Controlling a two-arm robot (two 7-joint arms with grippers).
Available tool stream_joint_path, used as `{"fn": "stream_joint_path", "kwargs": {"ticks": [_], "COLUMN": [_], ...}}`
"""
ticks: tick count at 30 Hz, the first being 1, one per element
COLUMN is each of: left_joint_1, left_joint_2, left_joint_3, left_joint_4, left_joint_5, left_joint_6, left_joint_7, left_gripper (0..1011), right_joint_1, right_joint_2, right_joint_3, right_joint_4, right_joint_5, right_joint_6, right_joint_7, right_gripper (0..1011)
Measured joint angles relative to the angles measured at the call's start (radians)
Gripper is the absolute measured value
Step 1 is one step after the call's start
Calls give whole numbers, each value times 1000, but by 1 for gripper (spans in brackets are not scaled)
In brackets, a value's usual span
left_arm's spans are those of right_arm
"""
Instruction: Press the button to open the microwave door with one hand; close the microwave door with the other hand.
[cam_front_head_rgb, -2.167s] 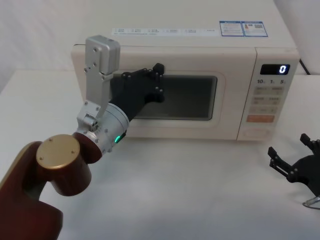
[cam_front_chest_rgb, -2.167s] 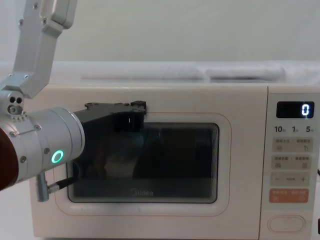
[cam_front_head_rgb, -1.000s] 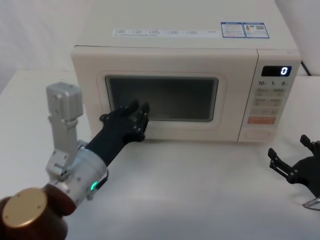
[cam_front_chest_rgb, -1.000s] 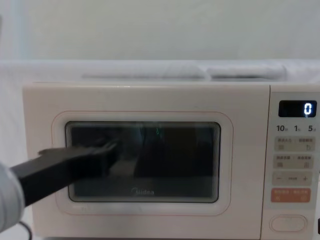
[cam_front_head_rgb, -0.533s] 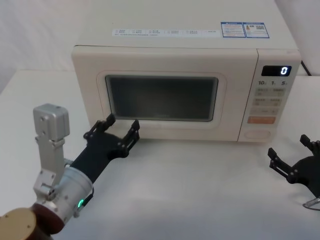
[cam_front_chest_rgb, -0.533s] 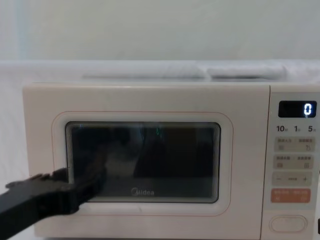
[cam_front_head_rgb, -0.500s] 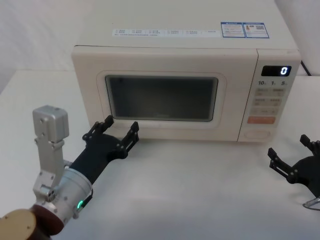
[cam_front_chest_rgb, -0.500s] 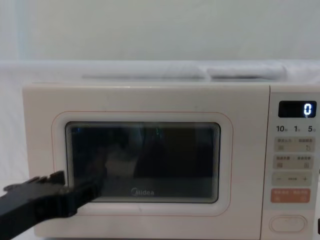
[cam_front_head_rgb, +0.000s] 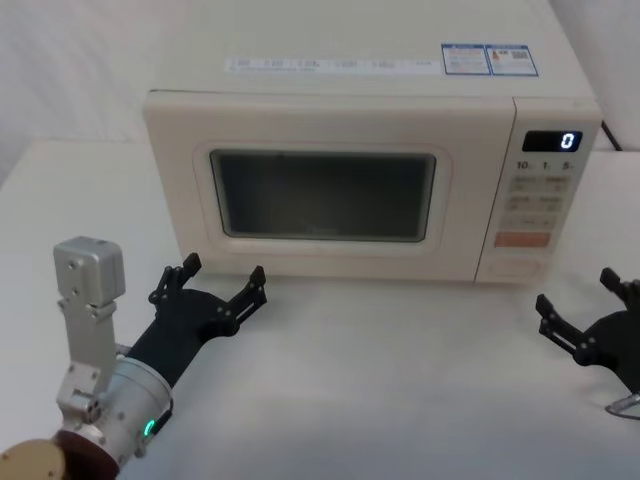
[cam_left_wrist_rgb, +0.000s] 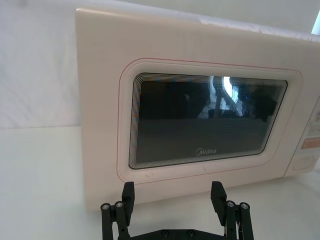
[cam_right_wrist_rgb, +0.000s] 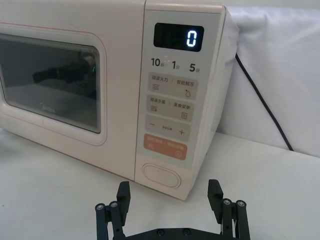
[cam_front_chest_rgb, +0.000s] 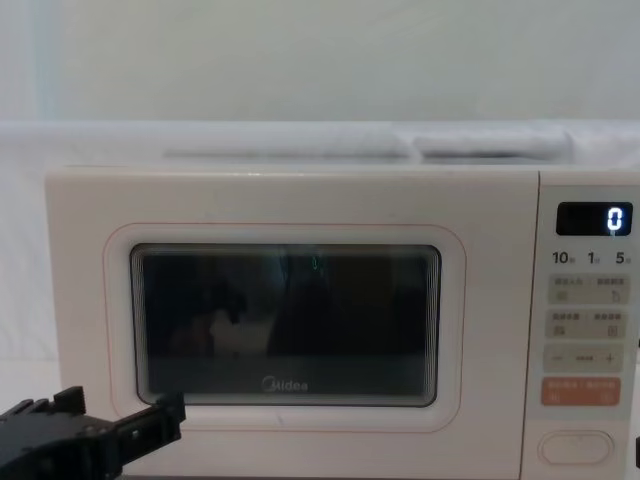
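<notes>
- Your microwave (cam_front_head_rgb: 360, 150) sits toward the back of the white table (cam_front_head_rgb: 400, 400), and its door (cam_front_head_rgb: 320, 190) lies flush with the front, fully closed.
- On the chest view the door (cam_front_chest_rgb: 290, 320) shows its dark window and a grey "Midea" logo along the lower edge.
- Your button (cam_right_wrist_rgb: 161, 176) is the wide cream pill at the foot of the control panel, right of the door and just under the orange key (cam_right_wrist_rgb: 165, 146).
- The display (cam_front_head_rgb: 552, 140) above the keys reads 0.
- Your left gripper (cam_front_head_rgb: 218, 283) hangs low over the table in front of the door's lower left corner, apart from it, fingers spread wide with nothing between them.
- Your right gripper (cam_front_head_rgb: 590, 310) sits near the table's right edge, in front of and to the right of the control panel, touching nothing, its fingers wide apart.
- A black cable (cam_right_wrist_rgb: 262, 102) runs down the white backdrop beside the microwave's right side.
</notes>
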Motion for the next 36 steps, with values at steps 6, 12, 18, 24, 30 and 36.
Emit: {"fn": "stream_joint_path", "kwargs": {"ticks": [6,12,18,24,30,36], "left_joint_1": [-2,-4,-4,-5,-5,-6], "left_joint_2": [1,1,1,2,2,2], "left_joint_3": [1,3,3,4,4,4], "left_joint_4": [0,-1,-1,-2,-2,-2], "left_joint_5": [0,0,0,0,0,0], "left_joint_6": [0,0,1,1,2,2], "left_joint_7": [-1,-1,-1,-2,-2,-2], "left_gripper": [1001,1001,1001,1001,1001,1001], "right_joint_1": [0,0,0,0,0,0], "right_joint_2": [0,0,0,0,0,0], "right_joint_3": [0,0,0,0,0,0], "right_joint_4": [0,0,0,0,0,0], "right_joint_5": [0,0,0,0,0,0], "right_joint_6": [0,0,0,0,0,0], "right_joint_7": [0,0,0,0,0,0], "right_gripper": [1001,1001,1001,1001,1001,1001]}}
